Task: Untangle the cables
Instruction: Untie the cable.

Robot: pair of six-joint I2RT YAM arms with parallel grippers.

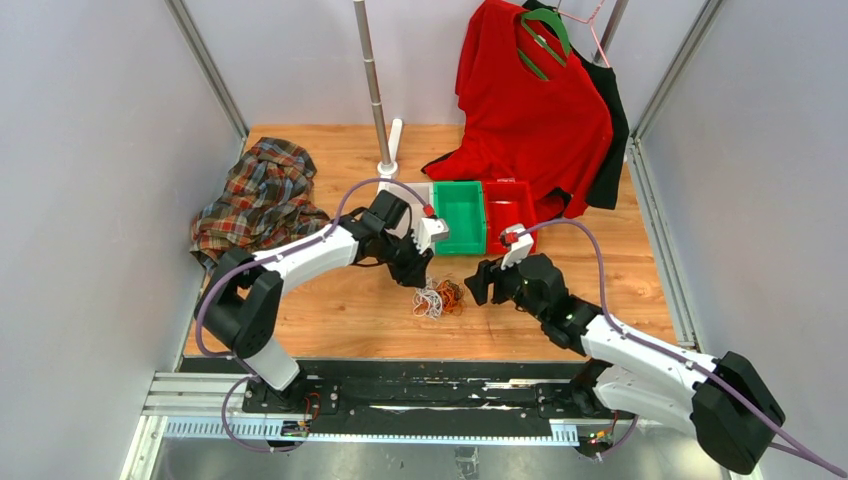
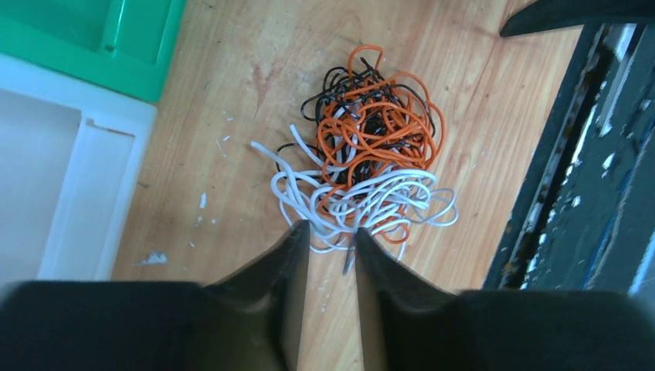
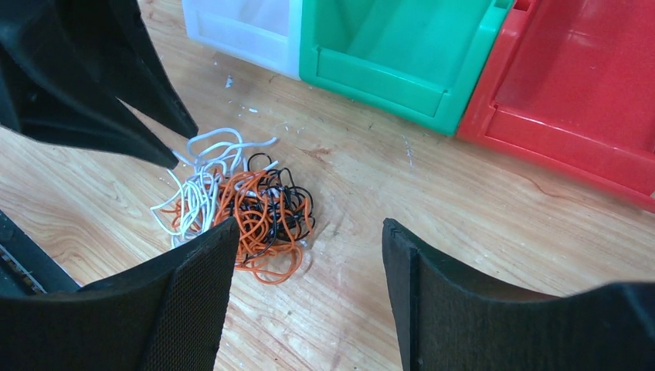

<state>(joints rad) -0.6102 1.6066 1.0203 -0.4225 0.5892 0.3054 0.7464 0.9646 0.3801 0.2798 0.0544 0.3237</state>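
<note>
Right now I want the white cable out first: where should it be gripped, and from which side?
Probably the loose loops of the white cable at the pile's edge by the left gripper, coming down from that side. There its strands fan out alone; elsewhere they tangle with the orange cable and black cable.

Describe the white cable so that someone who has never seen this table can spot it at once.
On the wooden table, in front of the green bin, lies one small tangle. The white cable is its bunch of thin loops nearest the left gripper; the orange cable and black cable knotted into it are darker.
</note>
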